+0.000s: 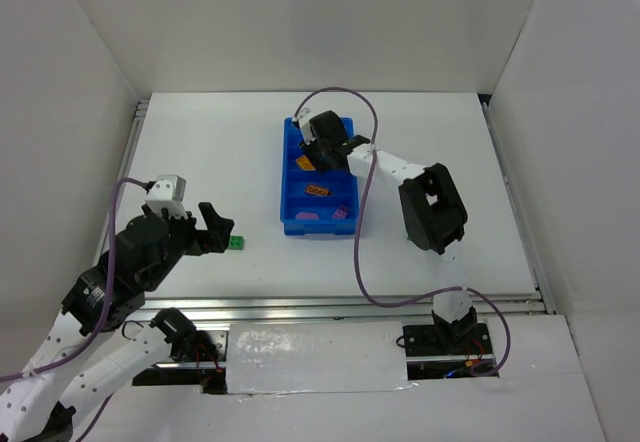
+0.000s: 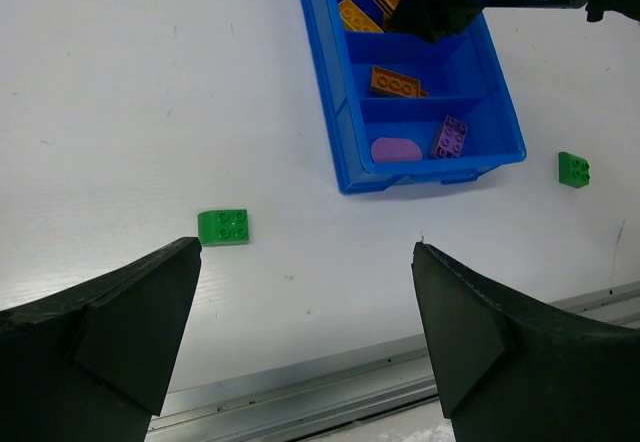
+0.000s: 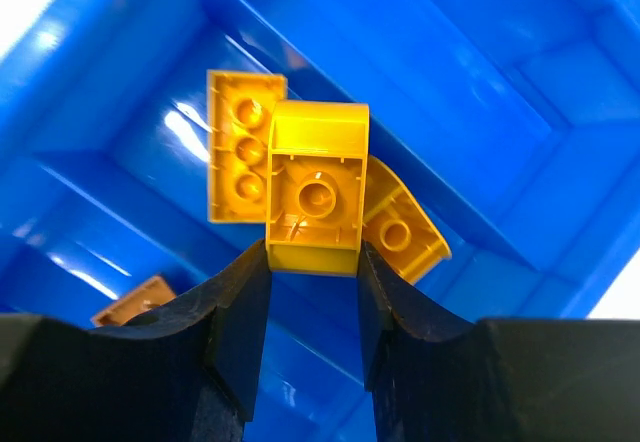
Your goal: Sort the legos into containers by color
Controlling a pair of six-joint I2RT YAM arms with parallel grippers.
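right gripper (image 3: 312,254) pinching yellow lego (image 3: 315,192) over blue tray (image 3: 480,112) | left gripper (image 2: 305,250) spread wide | green lego (image 1: 236,243) 8 o'clock of tray

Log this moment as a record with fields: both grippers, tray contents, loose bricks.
left gripper: open, empty
right gripper: shut on held yellow brick, over blue tray
tray, near to far: purple pieces; brown brick; two yellow bricks
on table: green brick and second green brick, either side of tray

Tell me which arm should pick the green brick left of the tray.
Left. Its open jaws hover beside that green brick; the right jaws are shut on a yellow brick over the tray.
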